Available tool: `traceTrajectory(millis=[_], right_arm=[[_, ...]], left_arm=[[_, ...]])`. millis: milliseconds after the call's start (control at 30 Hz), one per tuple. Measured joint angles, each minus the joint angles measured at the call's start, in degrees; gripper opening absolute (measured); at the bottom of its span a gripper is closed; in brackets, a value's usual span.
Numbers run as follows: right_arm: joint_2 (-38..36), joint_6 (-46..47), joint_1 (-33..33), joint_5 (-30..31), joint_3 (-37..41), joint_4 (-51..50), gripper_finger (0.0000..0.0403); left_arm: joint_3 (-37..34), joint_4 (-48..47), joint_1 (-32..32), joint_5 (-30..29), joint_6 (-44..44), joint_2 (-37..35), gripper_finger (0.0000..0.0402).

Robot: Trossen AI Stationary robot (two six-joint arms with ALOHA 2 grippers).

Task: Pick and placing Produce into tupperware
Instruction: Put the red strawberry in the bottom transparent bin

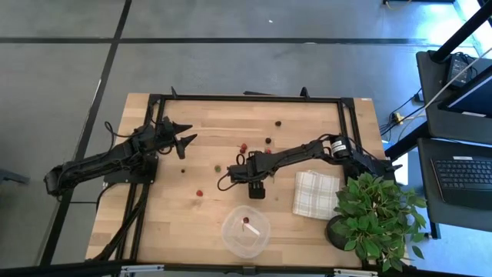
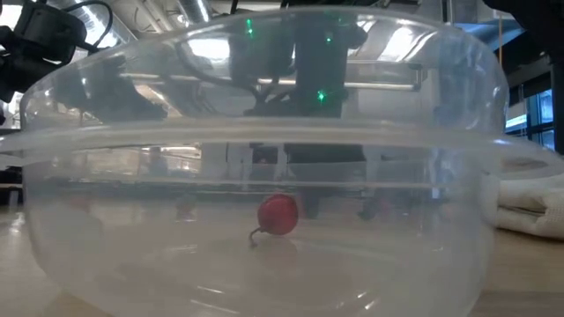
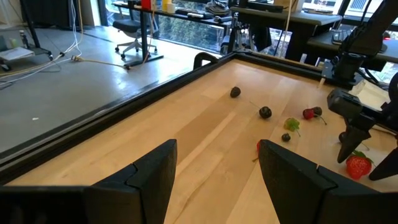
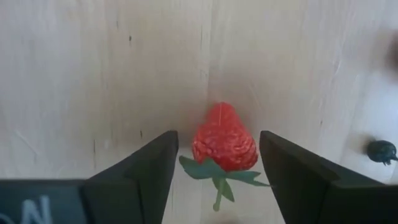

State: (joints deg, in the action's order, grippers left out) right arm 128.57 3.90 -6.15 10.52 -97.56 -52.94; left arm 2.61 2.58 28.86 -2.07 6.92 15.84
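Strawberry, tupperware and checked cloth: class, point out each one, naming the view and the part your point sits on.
strawberry [image 4: 224, 144]: right wrist view, on the middle of its red flesh.
tupperware [image 1: 229, 235]: high view, on its left rim.
checked cloth [image 1: 315, 194]: high view, on the middle of the folded fabric.
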Motion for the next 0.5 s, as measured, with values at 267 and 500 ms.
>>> traceTrajectory(millis=[267, 500], right_arm=[[0.07, 0.15, 0.04, -0.60, -0.02, 0.31, 0.0171], [0.11, 0.32, 0.07, -0.03, -0.11, 0.93, 0.0124]], left_arm=[[0.02, -0.01, -0.02, 0.00, 0.00, 0.00, 0.0220], [0.01, -0.01, 0.00, 0.00, 0.00, 0.00, 0.0220]])
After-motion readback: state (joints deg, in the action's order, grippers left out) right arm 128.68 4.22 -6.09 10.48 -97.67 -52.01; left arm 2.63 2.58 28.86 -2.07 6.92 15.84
